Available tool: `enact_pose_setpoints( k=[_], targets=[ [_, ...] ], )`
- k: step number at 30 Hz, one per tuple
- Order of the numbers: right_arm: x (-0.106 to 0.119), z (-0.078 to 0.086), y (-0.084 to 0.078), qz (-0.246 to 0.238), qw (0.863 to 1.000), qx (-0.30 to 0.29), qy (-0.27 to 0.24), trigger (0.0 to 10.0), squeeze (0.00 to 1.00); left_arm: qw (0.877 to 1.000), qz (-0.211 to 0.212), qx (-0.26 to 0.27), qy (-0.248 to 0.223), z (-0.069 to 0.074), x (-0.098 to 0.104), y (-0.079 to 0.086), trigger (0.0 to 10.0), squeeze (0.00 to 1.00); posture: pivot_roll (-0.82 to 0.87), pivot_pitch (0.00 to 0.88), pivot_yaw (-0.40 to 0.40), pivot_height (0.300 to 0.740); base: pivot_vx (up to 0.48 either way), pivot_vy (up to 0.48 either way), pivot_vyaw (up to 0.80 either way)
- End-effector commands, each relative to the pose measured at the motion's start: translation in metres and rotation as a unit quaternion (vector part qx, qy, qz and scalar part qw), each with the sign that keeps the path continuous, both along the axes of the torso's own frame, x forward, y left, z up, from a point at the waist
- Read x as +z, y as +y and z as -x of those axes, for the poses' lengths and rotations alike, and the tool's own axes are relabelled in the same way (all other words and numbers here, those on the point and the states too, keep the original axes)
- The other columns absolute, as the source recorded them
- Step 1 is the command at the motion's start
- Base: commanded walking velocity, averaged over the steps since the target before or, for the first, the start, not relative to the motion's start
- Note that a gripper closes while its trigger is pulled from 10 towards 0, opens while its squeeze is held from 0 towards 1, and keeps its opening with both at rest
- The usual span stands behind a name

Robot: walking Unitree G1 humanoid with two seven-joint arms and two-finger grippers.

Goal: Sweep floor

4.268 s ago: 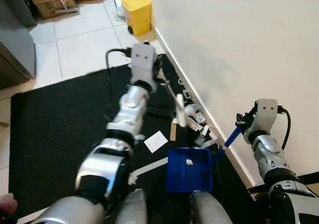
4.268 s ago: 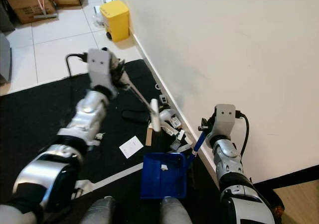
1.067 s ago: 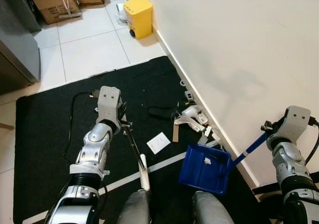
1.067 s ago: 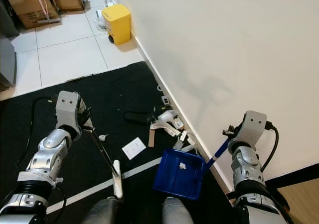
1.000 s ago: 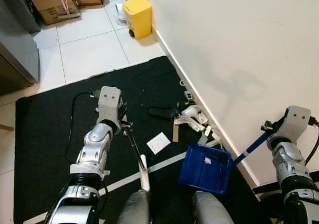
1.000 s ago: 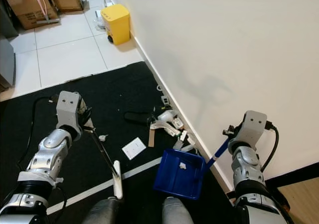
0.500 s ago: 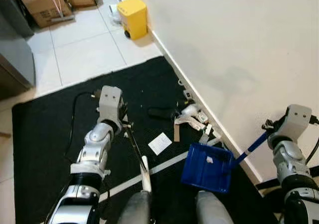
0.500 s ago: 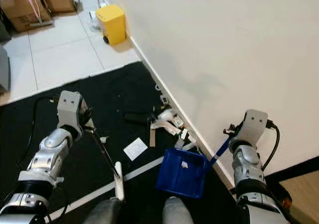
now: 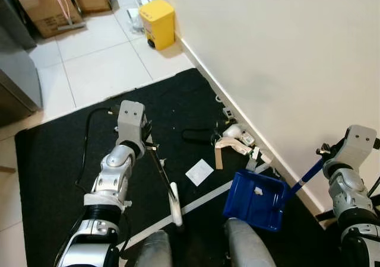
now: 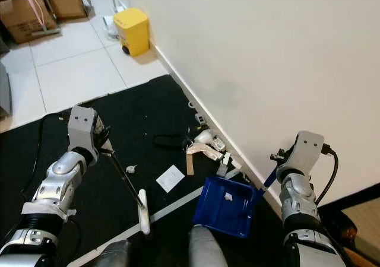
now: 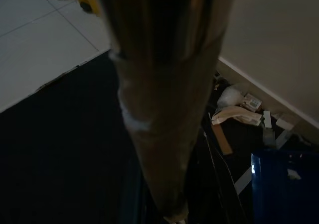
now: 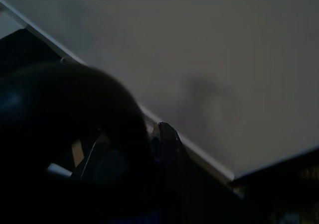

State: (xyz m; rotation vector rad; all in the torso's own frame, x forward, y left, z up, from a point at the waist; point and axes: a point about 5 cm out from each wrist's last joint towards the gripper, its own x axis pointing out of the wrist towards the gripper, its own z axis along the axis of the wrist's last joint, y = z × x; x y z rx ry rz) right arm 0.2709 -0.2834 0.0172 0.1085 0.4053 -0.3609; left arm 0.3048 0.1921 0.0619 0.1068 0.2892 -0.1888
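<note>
Below, left jaws (image 9: 149,149) gripping broom (image 9: 166,187), dustpan (image 9: 256,199) in right jaws (image 9: 325,158)

Readable text: none in any view.
Cardboard boxes (image 9: 44,9): dark marks on the side, too small to read.
Yellow bin (image 9: 157,22): no legible label.
White paper slip (image 9: 199,172) on the black mat (image 9: 53,160): looks blank, no print can be made out.
Litter by the wall (image 9: 237,141): any print too small and blurred to read.
</note>
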Motion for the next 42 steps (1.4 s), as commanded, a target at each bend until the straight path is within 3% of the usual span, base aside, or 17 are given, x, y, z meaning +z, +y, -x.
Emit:
enact_pose_setpoints(
  k=[1, 42],
  targets=[
    [-0.0167, 0.0051, 0.0180, -0.059, 0.998, 0.008, 0.024, 10.0, 0.00, 1.000, -0.006, 0.000, -0.005, -0.0017, 0.0043, 0.0022, 10.0, 0.00, 0.03, 0.035, 0.018, 0.740, 0.000, 0.480, -0.80],
    [-0.0190, 0.0073, 0.0180, -0.065, 0.998, -0.002, 0.026, 10.0, 0.00, 1.000, -0.014, -0.005, 0.001, -0.0037, 0.0073, 0.0082, 10.0, 0.00, 0.04, 0.046, 0.027, 0.740, 0.000, 0.480, -0.80]
  ],
)
